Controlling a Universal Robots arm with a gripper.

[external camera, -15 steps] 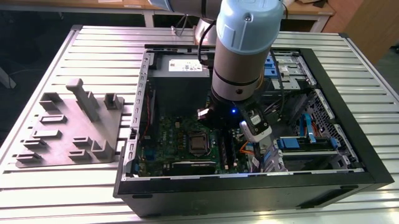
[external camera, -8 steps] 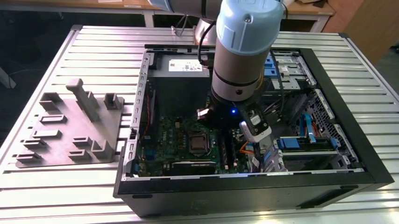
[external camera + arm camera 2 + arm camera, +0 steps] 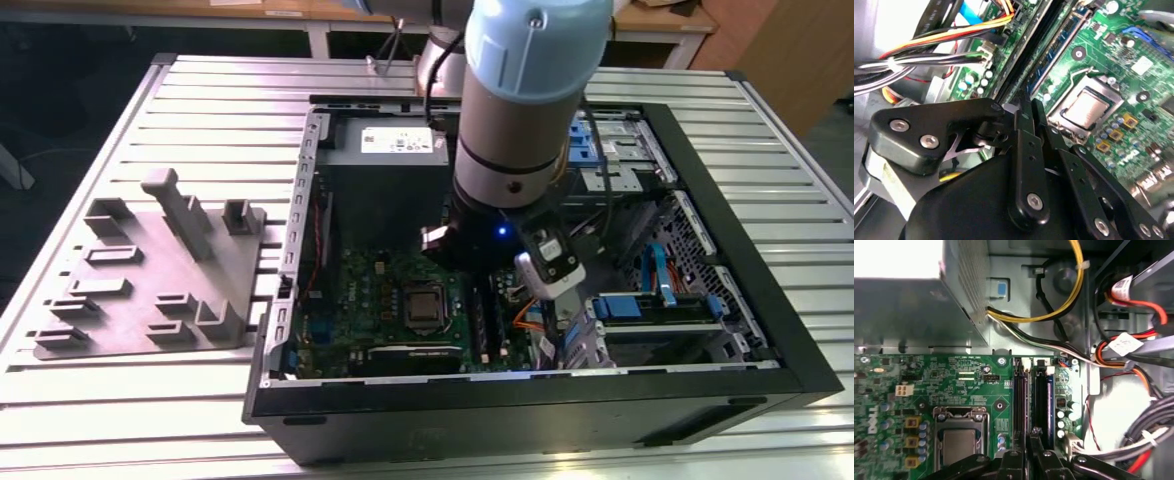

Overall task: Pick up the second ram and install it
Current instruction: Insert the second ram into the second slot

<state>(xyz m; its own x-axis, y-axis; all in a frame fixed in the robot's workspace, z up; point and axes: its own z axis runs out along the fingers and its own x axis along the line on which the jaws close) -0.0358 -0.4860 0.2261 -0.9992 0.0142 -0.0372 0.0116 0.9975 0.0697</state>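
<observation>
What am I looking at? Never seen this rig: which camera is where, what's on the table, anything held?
It is one robot arm, light blue and grey, with a black gripper at its end. The exterior view comes from a camera off the arm; both wrist views come from cameras riding near the gripper. On the ribbed metal table lies an open black computer case and, at the exterior view's left, a grey plastic holder tray. The arm reaches into the case, over the large green motherboard. In both wrist views the gripper is at the long dark memory slots beside the square processor socket. Whether it grips a memory strip cannot be told.
</observation>
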